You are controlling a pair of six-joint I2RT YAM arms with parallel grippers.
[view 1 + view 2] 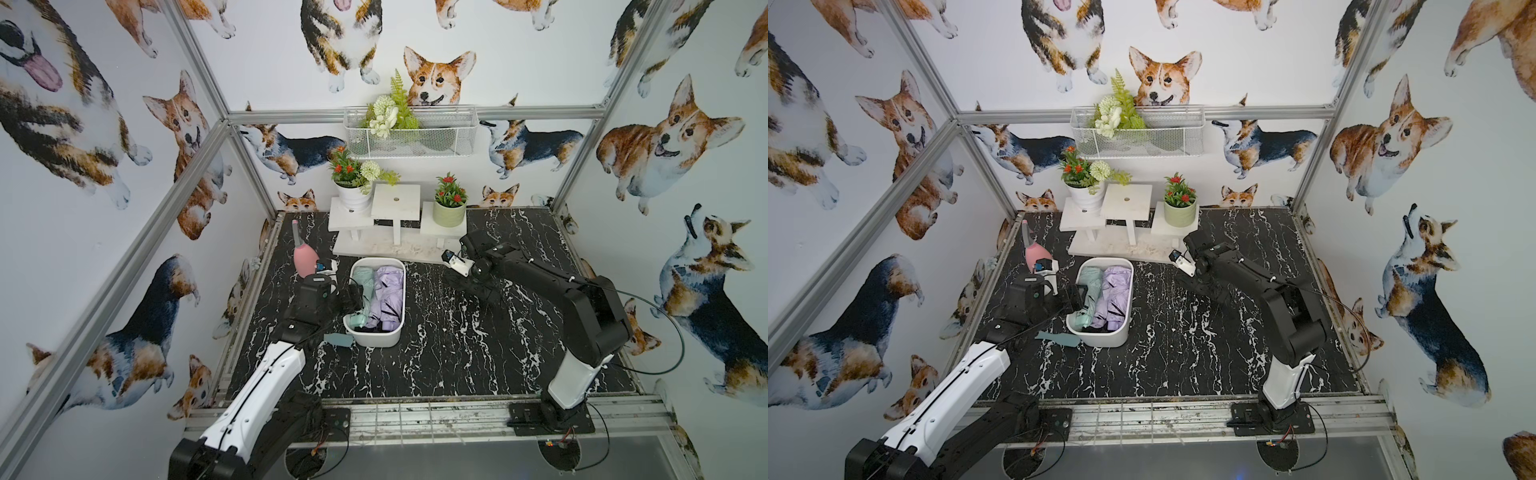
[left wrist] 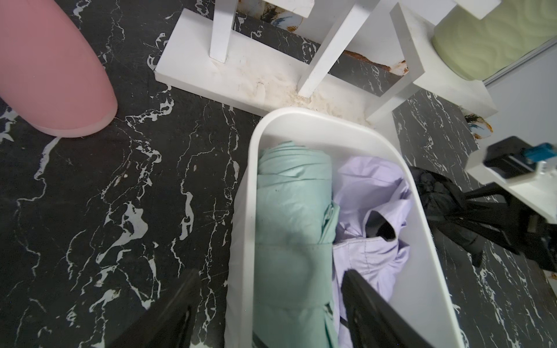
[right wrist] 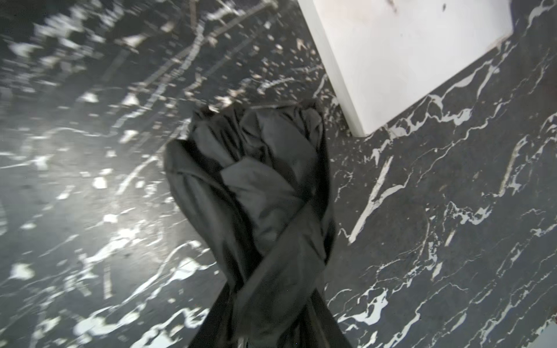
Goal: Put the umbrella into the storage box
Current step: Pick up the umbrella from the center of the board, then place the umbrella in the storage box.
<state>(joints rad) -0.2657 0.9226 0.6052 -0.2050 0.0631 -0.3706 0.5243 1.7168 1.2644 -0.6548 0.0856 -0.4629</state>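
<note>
The storage box (image 1: pixel 374 338) is a white tub near the middle of the table, and a mint-green umbrella (image 2: pixel 289 205) and a lilac umbrella (image 2: pixel 373 186) lie in it. My left gripper (image 2: pixel 271 274) is open at the box's left wall, with one finger outside over the table and the other inside, the mint umbrella between them. To the right of the box a black umbrella (image 3: pixel 256 180) lies folded on the table. My right gripper (image 3: pixel 269 287) is shut on it, with a finger pressed to each side of the fabric. In both top views this gripper (image 1: pixel 484 291) blends into the dark table.
A teal fabric sleeve (image 1: pixel 338 338) lies on the table by the box's near left corner. A pink bottle (image 1: pixel 304 259) stands behind the left gripper. A white stepped stand (image 1: pixel 395 241) with flower pots (image 1: pixel 449 212) lines the back. A wire-mesh basket (image 1: pixel 409 137) hangs on the wall.
</note>
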